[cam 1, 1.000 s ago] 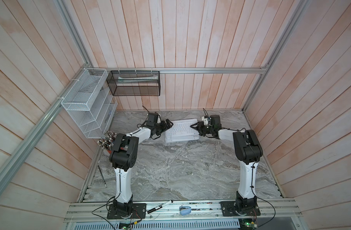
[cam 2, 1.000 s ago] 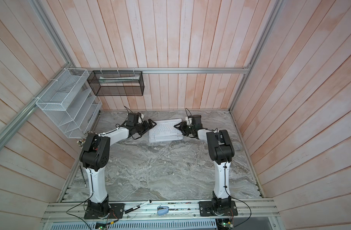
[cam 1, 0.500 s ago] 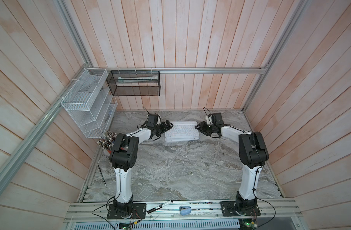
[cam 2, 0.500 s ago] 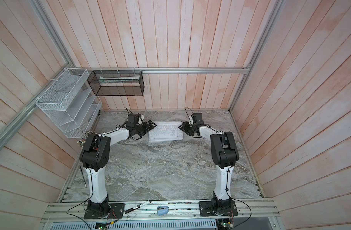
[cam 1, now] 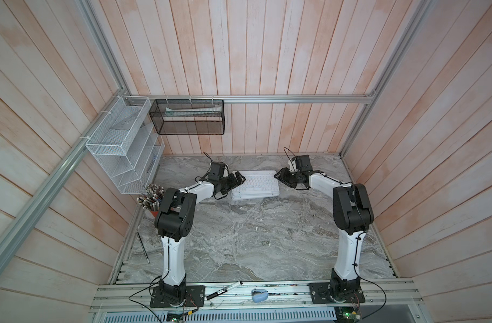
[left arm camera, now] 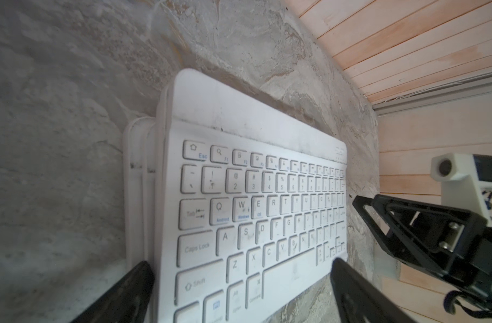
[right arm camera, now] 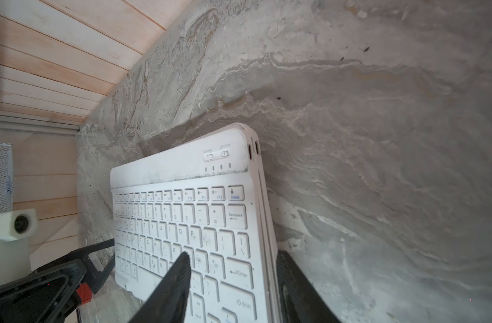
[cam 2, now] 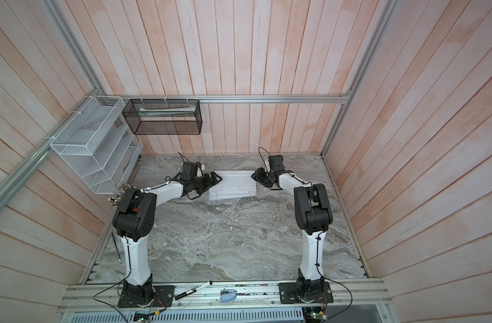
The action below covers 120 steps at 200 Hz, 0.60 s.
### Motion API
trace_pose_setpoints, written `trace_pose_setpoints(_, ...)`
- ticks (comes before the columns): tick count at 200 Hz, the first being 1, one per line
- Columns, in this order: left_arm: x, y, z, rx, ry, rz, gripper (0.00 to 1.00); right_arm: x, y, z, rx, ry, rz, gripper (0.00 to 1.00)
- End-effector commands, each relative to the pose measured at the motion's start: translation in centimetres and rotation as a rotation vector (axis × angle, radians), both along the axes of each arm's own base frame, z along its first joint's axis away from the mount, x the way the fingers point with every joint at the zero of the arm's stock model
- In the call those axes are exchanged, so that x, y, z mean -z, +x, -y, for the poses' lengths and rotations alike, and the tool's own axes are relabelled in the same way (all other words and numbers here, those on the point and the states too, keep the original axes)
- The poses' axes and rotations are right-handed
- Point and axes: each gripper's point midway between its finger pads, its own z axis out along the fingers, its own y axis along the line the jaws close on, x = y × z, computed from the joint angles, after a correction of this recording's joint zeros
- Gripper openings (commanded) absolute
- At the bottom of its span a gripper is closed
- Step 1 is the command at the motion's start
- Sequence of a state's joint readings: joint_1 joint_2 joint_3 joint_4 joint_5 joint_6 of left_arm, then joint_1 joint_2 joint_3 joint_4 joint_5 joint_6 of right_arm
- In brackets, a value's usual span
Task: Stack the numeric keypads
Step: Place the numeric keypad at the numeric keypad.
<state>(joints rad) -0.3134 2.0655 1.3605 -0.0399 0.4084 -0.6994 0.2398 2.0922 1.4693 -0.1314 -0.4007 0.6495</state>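
Marble tabletop [cam 1: 253, 237] is carrying the keyboards [cam 1: 255, 185], stacked near its far edge, a white-keyed one lying on top. Left gripper [cam 1: 239, 177] is gaping wide at the stack's left end. Right gripper [cam 1: 278, 177] is hovering half-spread over the right end, gripping nothing.

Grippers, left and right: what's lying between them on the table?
The keyboard stack lies between the left gripper and right gripper, one at each end, in both top views.

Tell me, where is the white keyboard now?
In a top view the white keyboard lies on top of the stack, at the far middle of the marble table, between the left gripper and the right gripper.
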Motion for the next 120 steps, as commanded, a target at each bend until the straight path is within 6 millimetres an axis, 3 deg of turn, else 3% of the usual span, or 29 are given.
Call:
trace_pose_setpoints(1,-0.4,-1.1,0.2,0.014,0.019,-0.004,1.00,1.2,0.1,-0.3,-0.013,-0.025,-0.022,0.52)
trace_pose_setpoints(58,-0.2,-2.2,0.4,0.023,0.027,-0.012,1.00,1.9,0.5,-0.5,-0.016,-0.072,-0.035,0.52)
trace_pose_setpoints(120,-0.6,-2.9,1.1,0.038,0.047,-0.006,1.00,1.6,0.7,-2.4,-0.050,-0.106,-0.019,0.52)
